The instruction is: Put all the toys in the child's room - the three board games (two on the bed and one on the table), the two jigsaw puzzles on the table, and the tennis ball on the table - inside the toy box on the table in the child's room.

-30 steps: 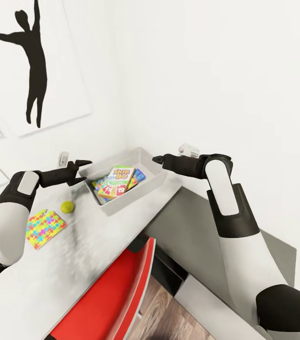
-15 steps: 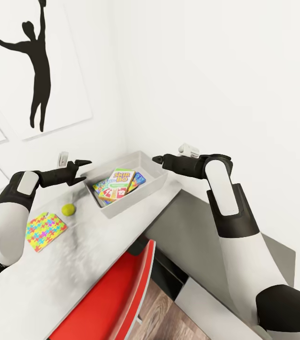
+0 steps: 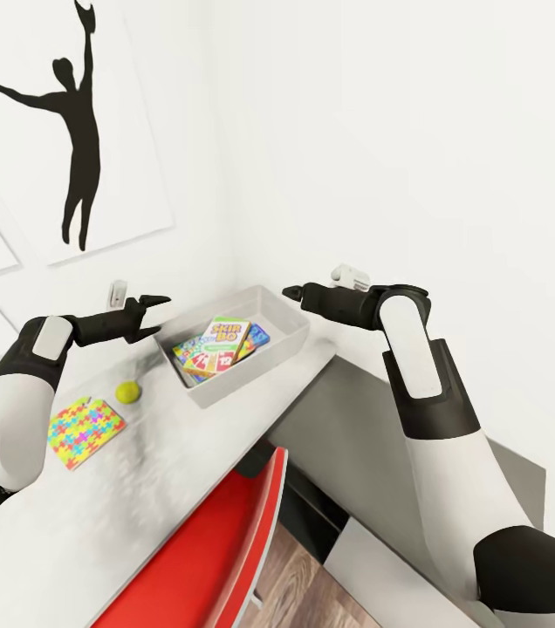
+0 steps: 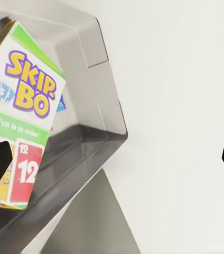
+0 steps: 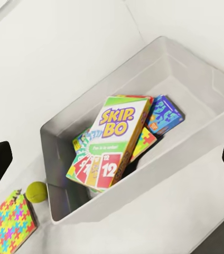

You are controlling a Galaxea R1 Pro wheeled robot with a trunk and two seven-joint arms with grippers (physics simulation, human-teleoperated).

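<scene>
The light grey toy box (image 3: 288,330) stands on the table (image 3: 173,480) against the wall. Inside it the SKIP-BO board game (image 3: 222,339) leans on a blue board game (image 3: 257,334). A jigsaw puzzle (image 5: 143,144) and other colourful flat pieces lie partly hidden beneath. Left of the box, the tennis ball (image 3: 126,392) and a second jigsaw puzzle (image 3: 84,431) rest on the table. My left gripper (image 3: 153,316) hovers open by the box's left end. My right gripper (image 3: 293,294) is open above its right end. Both are empty.
A red chair (image 3: 216,541) is pushed under the table's front edge. A lower dark grey cabinet top (image 3: 373,427) adjoins the table on the right. White walls close in behind and to the right, with a black silhouette picture (image 3: 77,131) on the left wall.
The whole picture has shifted a little, so the camera has moved. Both arms hold the same pose and the toys lie as before.
</scene>
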